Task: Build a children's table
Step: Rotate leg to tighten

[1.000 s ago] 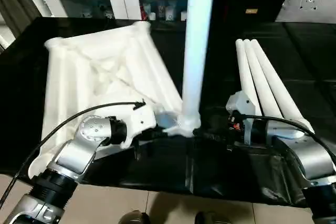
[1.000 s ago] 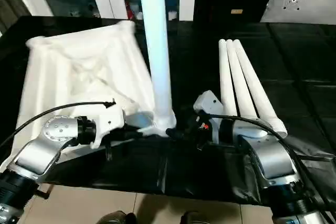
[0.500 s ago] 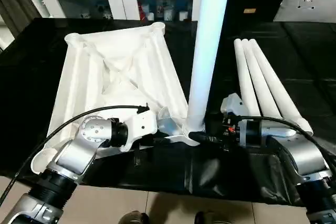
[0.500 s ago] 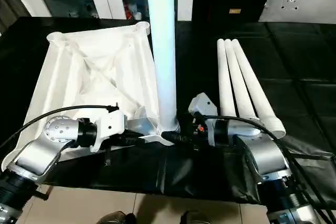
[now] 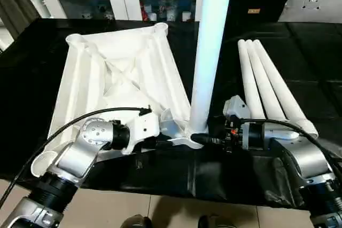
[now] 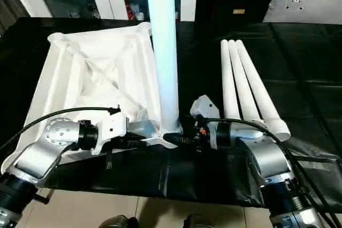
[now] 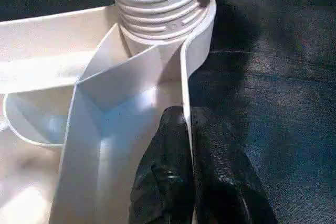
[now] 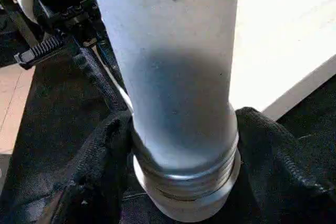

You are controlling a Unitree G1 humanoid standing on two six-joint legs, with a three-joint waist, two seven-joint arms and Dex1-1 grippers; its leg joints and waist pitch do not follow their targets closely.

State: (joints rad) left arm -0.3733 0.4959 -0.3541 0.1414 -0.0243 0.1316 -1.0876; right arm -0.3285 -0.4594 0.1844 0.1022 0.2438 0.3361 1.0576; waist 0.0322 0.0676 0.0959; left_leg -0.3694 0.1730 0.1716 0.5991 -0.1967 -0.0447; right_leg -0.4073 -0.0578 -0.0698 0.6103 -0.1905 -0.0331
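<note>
One leg standing in the near corner of the upturned table top, both my grippers at its foot.

My left gripper (image 7: 189, 145) is pinched tight on the rim wall of the table top (image 5: 115, 73), just beside the corner socket (image 7: 202, 30). The top lies ribs-up on the black cloth (image 5: 299, 41). The upright leg (image 5: 211, 52) stands in that socket with its threaded end still showing above the rim. My right gripper (image 5: 206, 140) sits at the base of this leg, one black finger (image 8: 107, 156) on each side of it; I cannot tell whether they press it or only flank it. Three more legs (image 5: 267, 84) lie side by side, touching, on the cloth to my right, well apart from the top.
</note>
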